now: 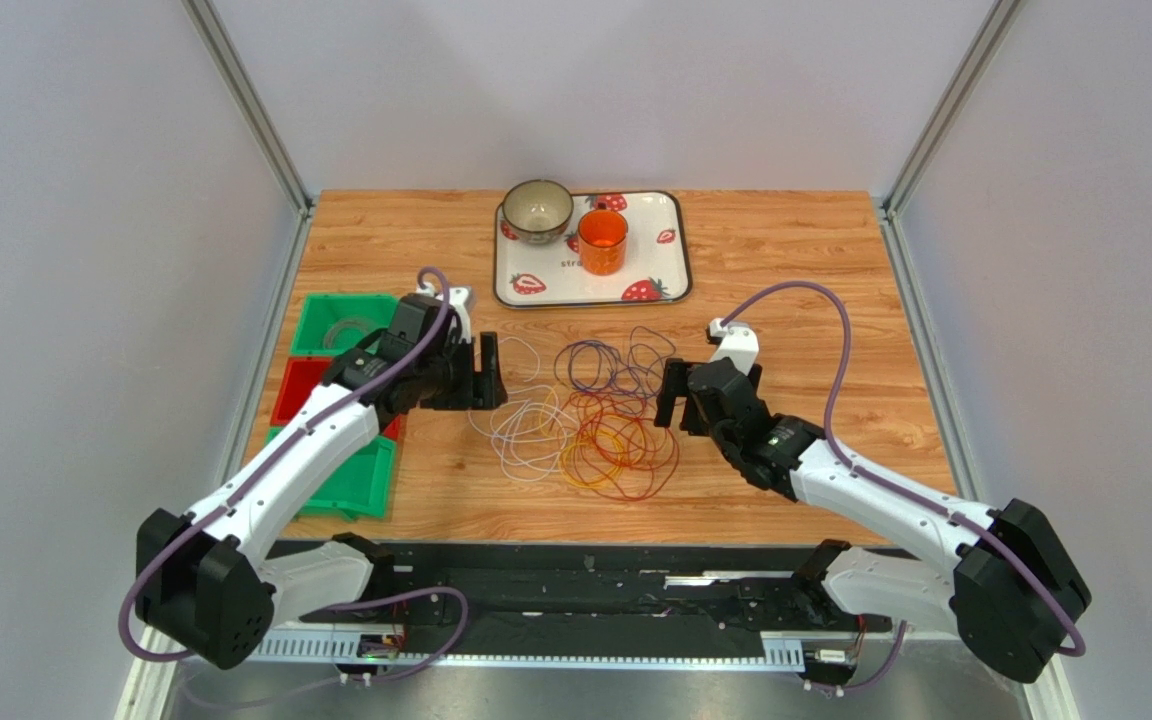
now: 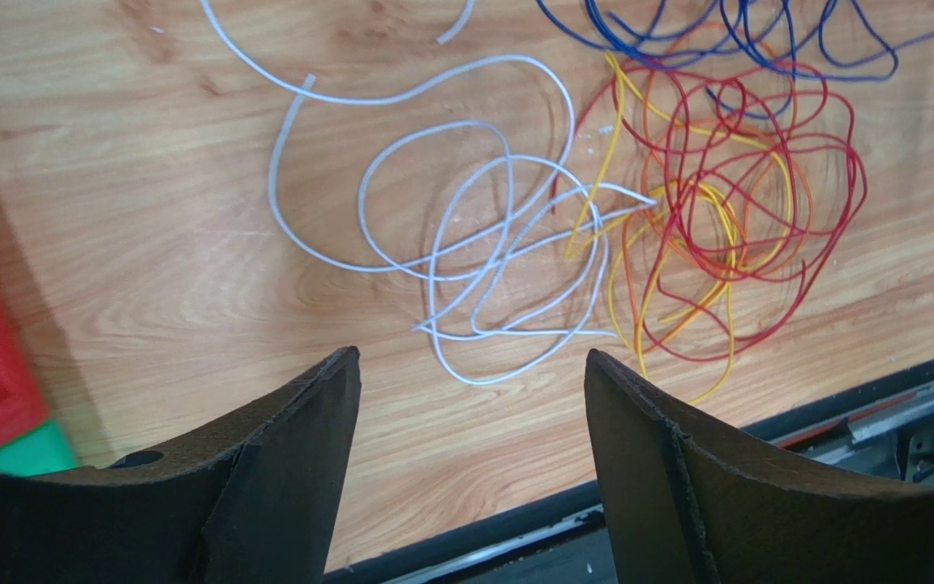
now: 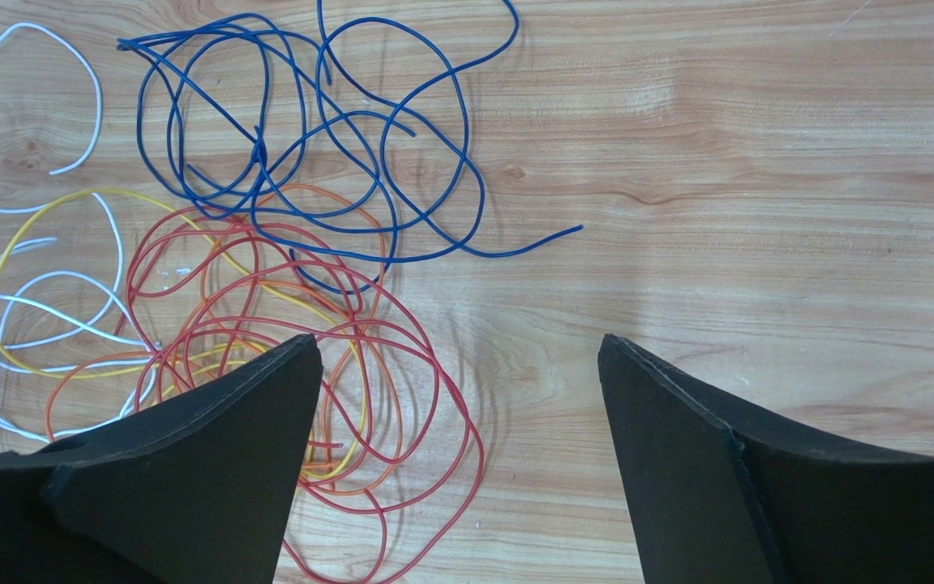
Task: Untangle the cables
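The cables (image 1: pixel 597 413) lie in a loose tangle on the wooden table between the two arms. White loops (image 2: pixel 484 243) lie on the left, red (image 2: pixel 740 183), orange and yellow loops in the middle, and blue-purple loops (image 3: pixel 314 134) toward the back. My left gripper (image 1: pixel 486 372) is open and empty, just left of the white loops and above the table (image 2: pixel 470 365). My right gripper (image 1: pixel 672 393) is open and empty, just right of the tangle; in its wrist view (image 3: pixel 460 353) red loops pass under its left finger.
A strawberry-print tray (image 1: pixel 663 270) at the back centre holds a bowl (image 1: pixel 536 210) and an orange cup (image 1: pixel 602 240). Green and red bins (image 1: pixel 330 323) stand at the table's left edge, partly under my left arm. The table's near edge shows as a black rail (image 1: pixel 582 578).
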Available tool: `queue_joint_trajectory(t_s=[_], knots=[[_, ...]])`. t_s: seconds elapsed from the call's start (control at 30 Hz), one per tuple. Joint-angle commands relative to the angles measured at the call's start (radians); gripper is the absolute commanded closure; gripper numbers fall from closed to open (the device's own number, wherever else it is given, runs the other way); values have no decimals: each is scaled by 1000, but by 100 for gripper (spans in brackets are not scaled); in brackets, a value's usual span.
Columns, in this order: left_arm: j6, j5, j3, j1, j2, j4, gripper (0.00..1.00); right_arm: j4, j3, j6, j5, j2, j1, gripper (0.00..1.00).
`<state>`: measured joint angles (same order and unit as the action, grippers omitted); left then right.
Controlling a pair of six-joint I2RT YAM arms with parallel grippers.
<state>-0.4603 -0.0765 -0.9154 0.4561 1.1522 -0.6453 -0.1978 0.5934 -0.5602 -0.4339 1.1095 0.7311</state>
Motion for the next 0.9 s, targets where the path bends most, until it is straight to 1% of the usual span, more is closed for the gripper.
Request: queue_joint_trajectory(t_s=[0.0,0.13,0.3,0.47,0.63,0.77,0.87], knots=[[-40,9,9,79,33,82,25,26,13,-7,-5,-11,-4,11],[-43,23,-31,124,110,104,27,24,11,-7,-3,-11,-6,11],[-34,23,-118,141,208,125,30,26,11,-7,-5,-11,-6,12],[-15,18,-194,158,334,136,36,28,11,-7,-3,-11,-6,12],[-9,20,-258,171,441,141,41,29,11,-7,1,-10,-9,12],[-11,23,-284,177,500,144,45,29,9,-7,4,-10,-10,12],[-9,23,-300,181,537,142,51,31,9,-6,7,-11,-12,12]])
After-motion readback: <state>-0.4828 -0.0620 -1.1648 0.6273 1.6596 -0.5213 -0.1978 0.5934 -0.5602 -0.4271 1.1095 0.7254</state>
